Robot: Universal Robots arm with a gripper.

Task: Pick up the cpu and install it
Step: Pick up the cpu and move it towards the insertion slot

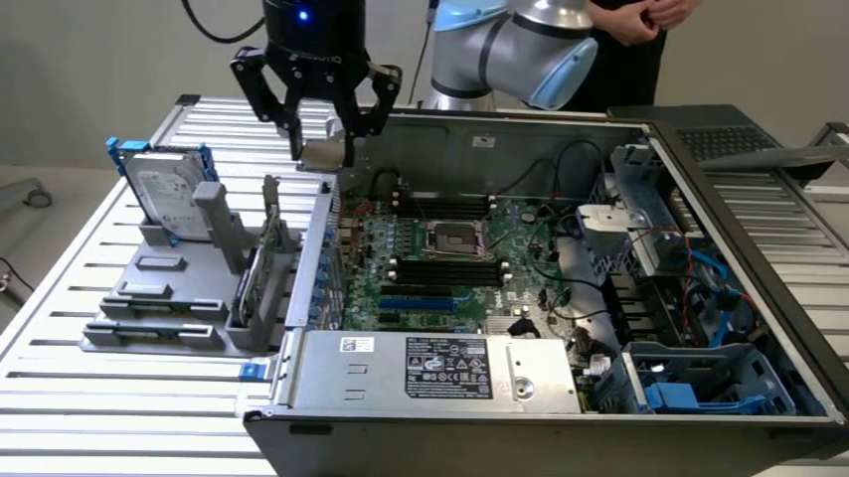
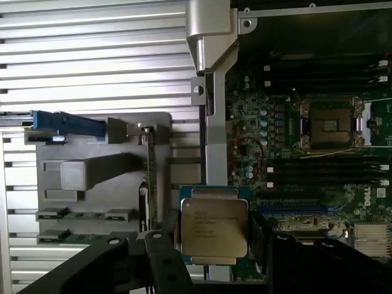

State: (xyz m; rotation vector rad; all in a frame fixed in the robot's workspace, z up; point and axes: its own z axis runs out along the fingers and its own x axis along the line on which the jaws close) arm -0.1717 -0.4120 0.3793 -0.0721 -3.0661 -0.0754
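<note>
Grey fixture (image 1: 173, 298): at the exterior view's left, outside the case, carrying an upright hard drive (image 1: 166, 189).
gripper (image 1: 324, 149): raised over the case's left edge, fingers pinching the cpu (image 2: 214, 226) by opposite sides.
cpu: held flat, metal face up, clear of the board.
case wall (image 2: 215, 147): runs beneath the held chip.
socket (image 1: 451, 238): lower, toward the exterior view's right, dark centre uncovered, memory slots (image 1: 451, 270) flanking it.

Silver arm (image 1: 558, 30) with pale-blue joint caps (image 1: 560, 81), black blue-lit wrist unit (image 1: 314, 25), black jointed fingers (image 1: 265, 94).
</note>
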